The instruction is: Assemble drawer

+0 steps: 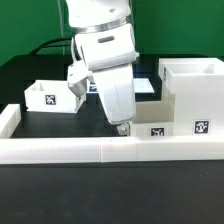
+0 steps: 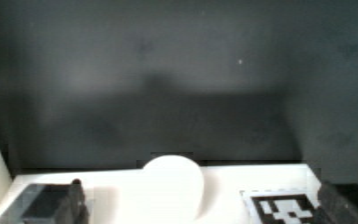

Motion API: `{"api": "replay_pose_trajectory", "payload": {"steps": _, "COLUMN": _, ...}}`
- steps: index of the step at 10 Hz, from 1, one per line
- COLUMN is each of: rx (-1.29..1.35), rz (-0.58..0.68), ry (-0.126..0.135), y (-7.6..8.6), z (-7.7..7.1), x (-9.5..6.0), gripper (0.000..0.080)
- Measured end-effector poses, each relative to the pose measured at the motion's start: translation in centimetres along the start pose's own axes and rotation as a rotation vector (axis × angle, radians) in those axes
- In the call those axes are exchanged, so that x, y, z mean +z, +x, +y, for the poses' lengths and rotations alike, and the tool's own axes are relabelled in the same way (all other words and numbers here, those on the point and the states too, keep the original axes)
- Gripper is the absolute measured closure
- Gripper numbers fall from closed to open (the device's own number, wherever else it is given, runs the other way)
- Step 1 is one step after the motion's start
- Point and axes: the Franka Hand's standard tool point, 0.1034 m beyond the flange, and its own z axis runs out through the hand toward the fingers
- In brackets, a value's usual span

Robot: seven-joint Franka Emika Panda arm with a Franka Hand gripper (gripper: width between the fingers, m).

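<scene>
The tall boxy housing stands at the exterior view's right, its tag facing front. A small open-topped tray with a tag sits against the housing's base, just behind the border wall. A second tray with a tag sits at the exterior view's left. My gripper points down at the near tray's left end. In the wrist view my gripper is open, its dark fingers spread wide on either side of a white tray surface with a rounded knob and a tag. Nothing is held.
The long low white border wall runs along the front and up the exterior view's left side. The marker board lies flat behind the arm. The black table fills most of the wrist view.
</scene>
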Motion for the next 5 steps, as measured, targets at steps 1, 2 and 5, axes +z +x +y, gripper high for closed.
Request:
{"api": "replay_pose_trajectory", "payload": {"steps": 1, "rx": 0.012, "rz": 0.004, "ry": 0.002, "y": 0.6, "z": 0.0, "x": 0.1, "gripper": 0.015}}
{"api": "replay_pose_trajectory", "payload": {"steps": 2, "rx": 0.023, "rz": 0.008, "ry": 0.006, "y": 1.3, "z": 0.0, "x": 0.4, "gripper": 0.015}}
{"api": "replay_pose_trajectory", "payload": {"steps": 5, "rx": 0.056, "rz": 0.012, "ry": 0.01, "y": 2.9, "z": 0.1, "x": 0.7, "gripper": 0.015}}
